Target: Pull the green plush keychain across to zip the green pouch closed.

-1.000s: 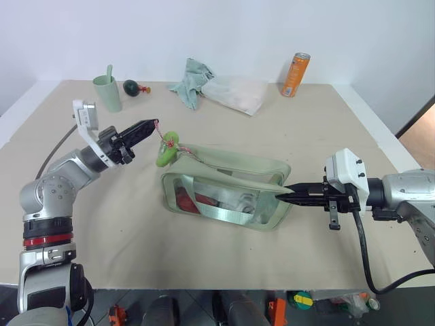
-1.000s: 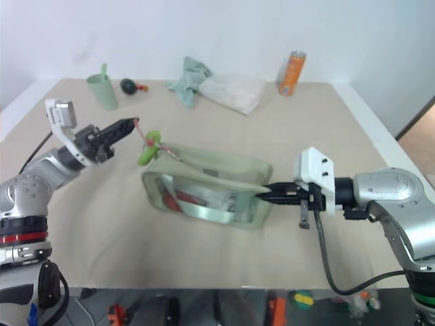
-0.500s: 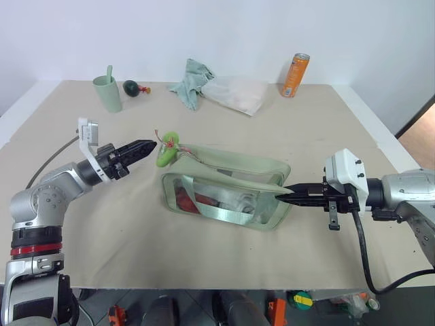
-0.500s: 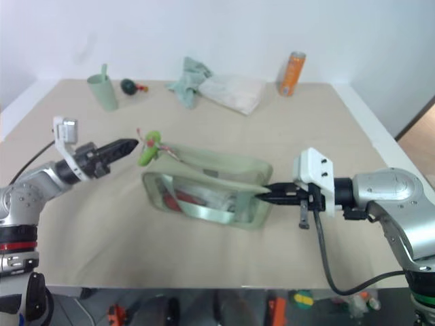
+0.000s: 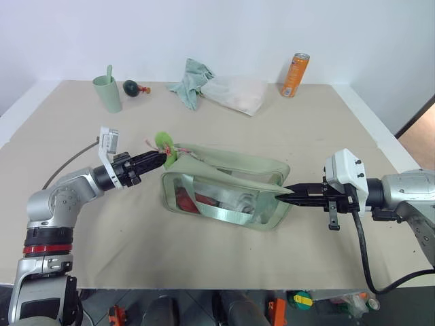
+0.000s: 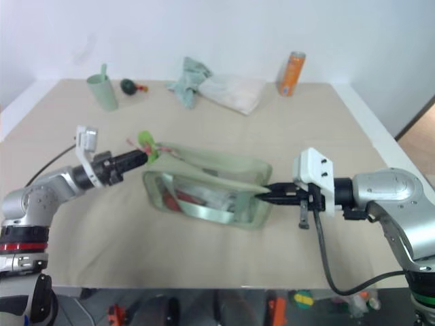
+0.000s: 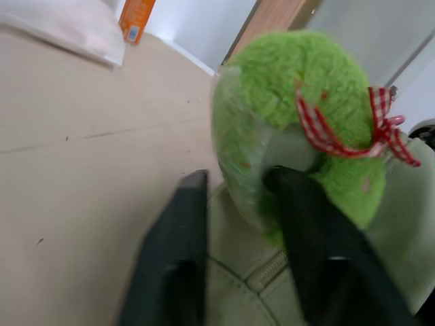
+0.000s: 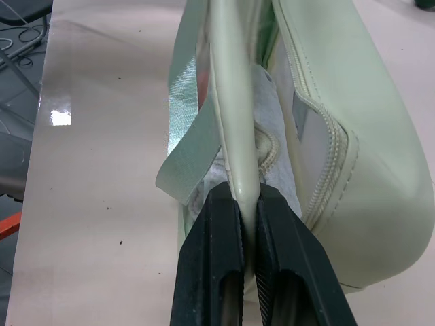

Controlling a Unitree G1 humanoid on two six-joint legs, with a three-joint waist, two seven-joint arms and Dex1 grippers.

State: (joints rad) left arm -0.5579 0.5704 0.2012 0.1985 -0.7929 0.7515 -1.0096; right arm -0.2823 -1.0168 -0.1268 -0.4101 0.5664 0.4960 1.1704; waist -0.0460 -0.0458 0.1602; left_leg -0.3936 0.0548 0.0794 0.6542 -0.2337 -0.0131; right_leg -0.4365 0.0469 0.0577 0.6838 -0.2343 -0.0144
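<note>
The green pouch (image 5: 224, 170) lies mid-table, its zipper running along the top and red items showing through the clear side. The green plush keychain (image 5: 165, 142) sits at the pouch's left end, with a red checked bow (image 7: 380, 129) on it. My left gripper (image 5: 158, 159) reaches in level from the left. In the left wrist view its fingers (image 7: 187, 217) stand narrowly apart, with the plush behind the right-hand one. My right gripper (image 5: 285, 193) is shut on the pouch's pale green top rim at the right end.
Along the far edge stand a pale green cup (image 5: 108, 93), a dark green round toy (image 5: 132, 87), a teal cloth (image 5: 192, 80), a white plastic bag (image 5: 234, 94) and an orange can (image 5: 296, 75). Bare tabletop (image 5: 136, 231) lies in front of the pouch.
My left gripper let go of the red thread, sank toward the table and closed in on the plush keychain itself. The right gripper and the pouch have stayed put.
</note>
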